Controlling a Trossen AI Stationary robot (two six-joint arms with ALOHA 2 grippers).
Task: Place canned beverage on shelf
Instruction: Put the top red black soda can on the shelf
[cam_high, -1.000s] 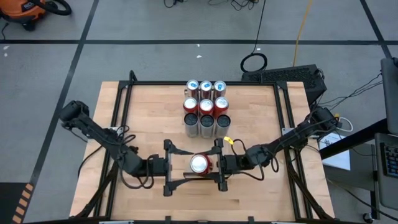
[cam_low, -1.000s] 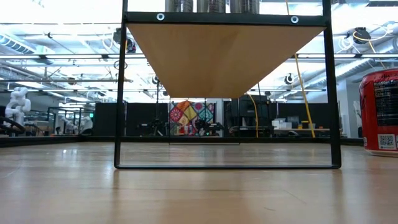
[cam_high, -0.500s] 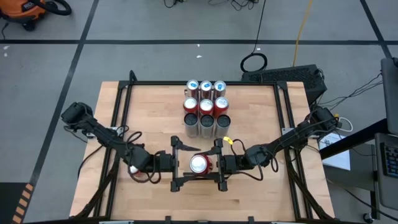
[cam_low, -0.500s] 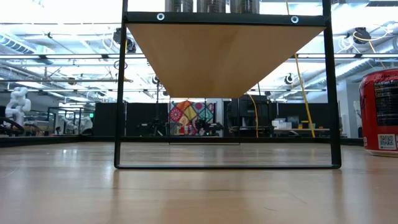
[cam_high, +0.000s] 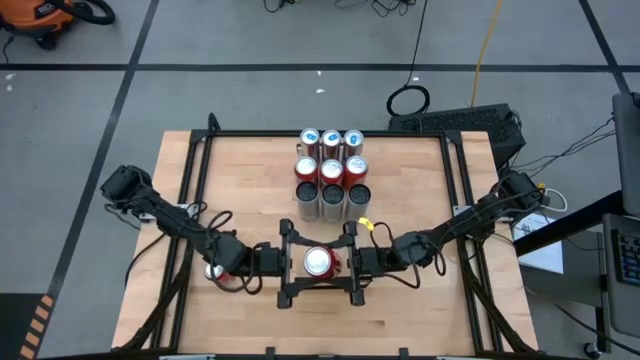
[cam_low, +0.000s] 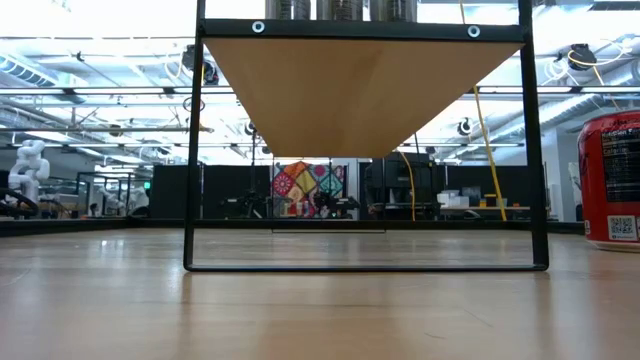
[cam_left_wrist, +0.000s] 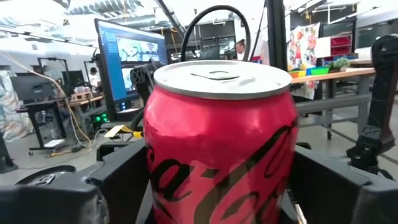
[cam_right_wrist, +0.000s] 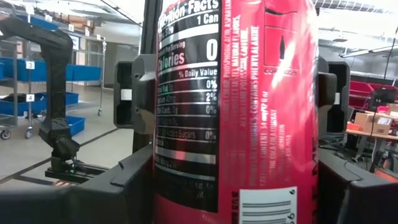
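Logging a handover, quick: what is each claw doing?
Left claw: open around the red can.
Right claw: shut on the red can.

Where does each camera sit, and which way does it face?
High: overhead, looking down; table, left gripper and right gripper around the red can.
Low: table height, level under the shelf; no arm.
Left wrist: on left arm, facing the can.
Right wrist: on right arm; fingers grip the can.
Shared: high and wrist views show that can.

Wooden table (cam_high: 240, 190), red can (cam_high: 320, 263) upright, shelf (cam_high: 331, 172) holding cans (cam_high: 331, 140)
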